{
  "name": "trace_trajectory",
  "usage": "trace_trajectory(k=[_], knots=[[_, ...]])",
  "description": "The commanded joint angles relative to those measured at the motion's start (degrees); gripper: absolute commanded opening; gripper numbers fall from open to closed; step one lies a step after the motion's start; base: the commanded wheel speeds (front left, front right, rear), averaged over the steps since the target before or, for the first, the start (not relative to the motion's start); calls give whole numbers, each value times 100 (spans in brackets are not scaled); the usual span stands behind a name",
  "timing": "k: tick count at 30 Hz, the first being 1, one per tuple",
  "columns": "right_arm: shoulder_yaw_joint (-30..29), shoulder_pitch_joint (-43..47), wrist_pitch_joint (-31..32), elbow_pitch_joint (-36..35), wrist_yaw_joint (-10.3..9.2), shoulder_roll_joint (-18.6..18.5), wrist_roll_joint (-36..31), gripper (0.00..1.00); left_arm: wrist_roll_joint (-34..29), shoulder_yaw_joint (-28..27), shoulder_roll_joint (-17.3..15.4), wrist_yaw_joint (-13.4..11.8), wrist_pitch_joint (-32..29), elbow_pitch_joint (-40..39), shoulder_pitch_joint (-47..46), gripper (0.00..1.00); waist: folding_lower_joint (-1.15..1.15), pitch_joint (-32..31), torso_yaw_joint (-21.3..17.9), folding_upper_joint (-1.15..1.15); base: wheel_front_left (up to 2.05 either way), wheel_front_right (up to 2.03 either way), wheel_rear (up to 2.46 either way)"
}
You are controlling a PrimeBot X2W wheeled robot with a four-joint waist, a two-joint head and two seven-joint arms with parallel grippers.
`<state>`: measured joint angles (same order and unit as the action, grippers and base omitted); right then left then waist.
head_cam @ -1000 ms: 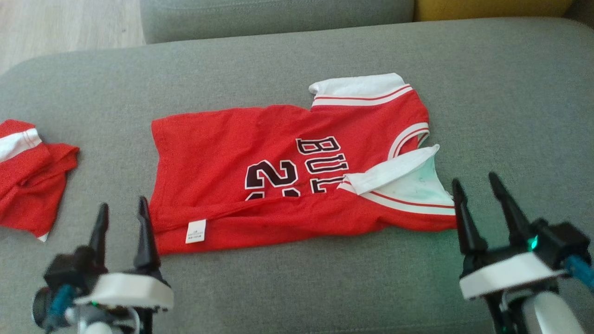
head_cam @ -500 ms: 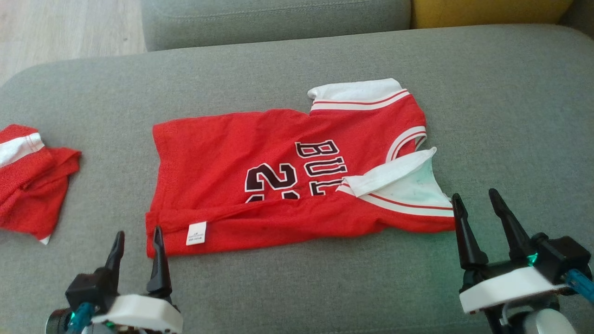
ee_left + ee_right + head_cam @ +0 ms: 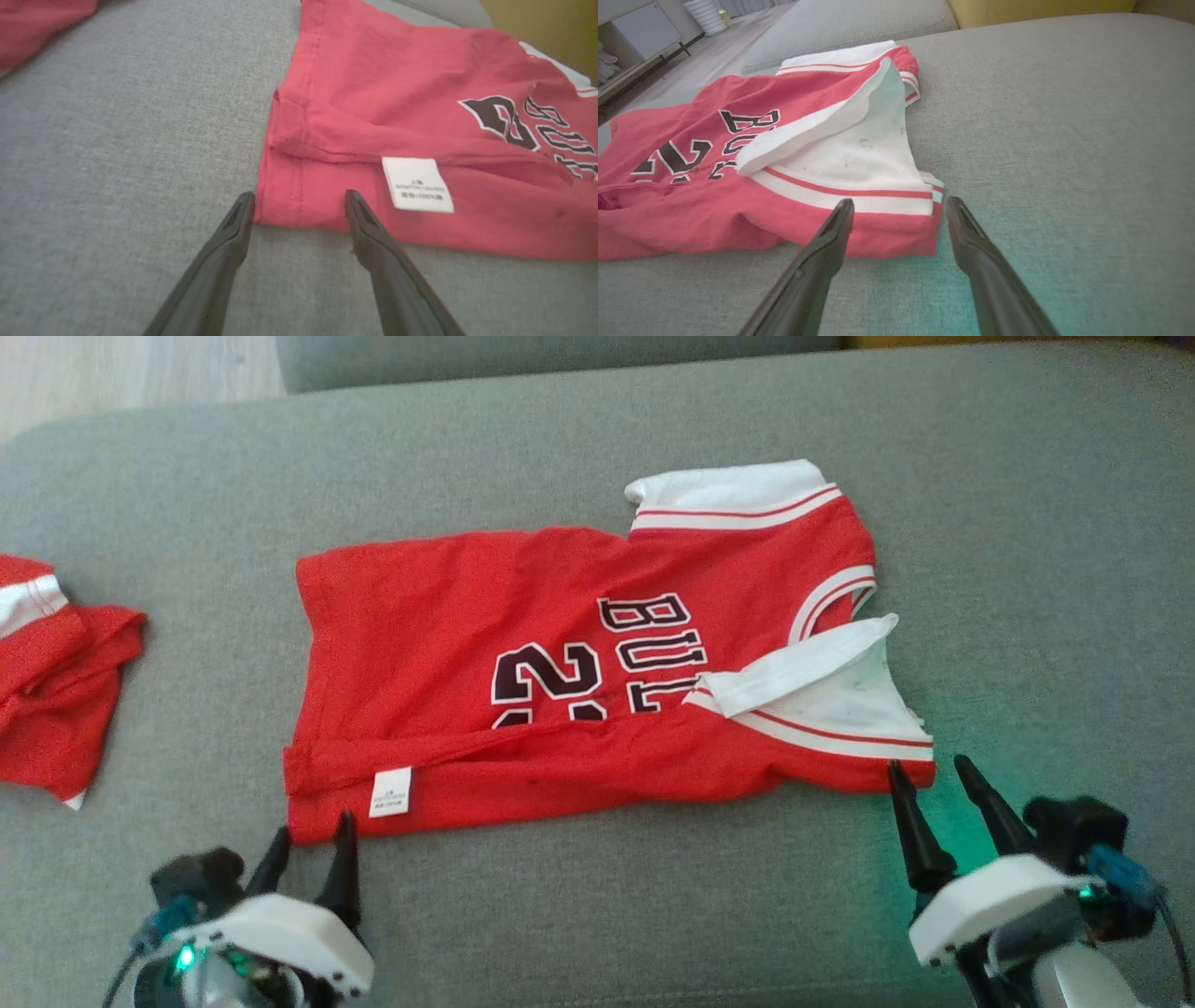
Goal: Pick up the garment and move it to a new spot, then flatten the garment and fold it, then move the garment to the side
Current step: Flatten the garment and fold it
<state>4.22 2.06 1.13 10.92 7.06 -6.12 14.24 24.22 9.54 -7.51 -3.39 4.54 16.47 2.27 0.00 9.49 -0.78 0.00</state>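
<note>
now lower by jersey [image 3: 523, 644], left claw [image 3: 314, 826], right claw [image 3: 928, 763] (both spread)

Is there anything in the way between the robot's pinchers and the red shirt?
No, nothing visible. The left gripper is open at the red shirt's near corner, by the white label. The right gripper is open at the white sleeve. The shirt's near edge lies at the fingertips of each.

Lower left of the head view: left gripper of two long dark tapered fingers [image 3: 314, 824] on a white plastic wrist shell [image 3: 280, 933], spread wide, pointing up the frame. Lower right: right gripper of matching dark fingers [image 3: 929, 763], likewise spread, leaning slightly left.
</note>
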Motion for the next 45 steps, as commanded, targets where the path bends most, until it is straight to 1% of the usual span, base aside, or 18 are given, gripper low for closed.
trace_trajectory(k=[1,8,9,11,12,13,14,18,23,27,34,35,41,43,44,45], knots=[[142,-318,23,-47,43,-44,33,100,110,-289,-46,59,16,-28,-342,100,0,119,7,0,0,0,0],[148,-665,162,658,43,38,141,100,472,-423,-77,281,-162,690,-716,100,0,311,-10,0,0,0,0],[146,-687,194,739,43,57,177,100,487,-404,-91,325,-188,770,-743,73,0,326,-15,0,0,0,0],[174,-736,261,859,43,94,302,100,517,-384,-106,393,-197,892,-789,0,0,352,-21,0,0,0,0],[189,-763,263,891,43,97,326,47,531,-370,-103,430,-185,939,-804,0,0,358,-19,0,0,0,0],[174,-775,265,911,43,105,372,0,554,-346,-89,478,-193,983,-813,0,0,357,-5,0,0,0,0],[164,-785,248,897,43,112,410,0,558,-328,-90,510,-181,1012,-822,0,0,353,3,0,0,0,0],[194,-772,187,703,43,106,501,0,538,-306,-113,542,-47,963,-809,0,0,319,27,0,0,0,0],[131,-545,289,306,43,99,567,0,485,-271,-172,492,-22,655,-705,0,0,208,66,0,0,0,0],[-13,-179,532,-61,43,111,625,0,476,-234,-258,426,-231,266,-505,0,0,96,81,0,0,0,0],[-322,572,1171,-659,43,181,695,0,491,-277,-439,192,-604,-515,93,0,0,-136,66,0,0,0,0],[-322,572,1171,-659,43,181,695,0,491,-277,-439,192,-604,-515,93,0,0,-136,66,0,0,0,0],[-465,975,1534,-991,43,248,747,0,535,-308,-502,-15,-902,-902,478,0,0,-277,44,0,0,0,0],[-485,1032,1643,-1055,43,261,736,0,563,-274,-524,-27,-1047,-953,566,0,0,-304,30,0,0,0,0],[-495,1038,1666,-1090,43,267,741,39,568,-252,-537,-34,-1116,-957,597,0,0,-313,27,0,0,0,0],[-503,1034,1684,-1111,43,272,739,100,575,-238,-539,-44,-1159,-966,618,39,0,-324,22,0,0,0,0]])
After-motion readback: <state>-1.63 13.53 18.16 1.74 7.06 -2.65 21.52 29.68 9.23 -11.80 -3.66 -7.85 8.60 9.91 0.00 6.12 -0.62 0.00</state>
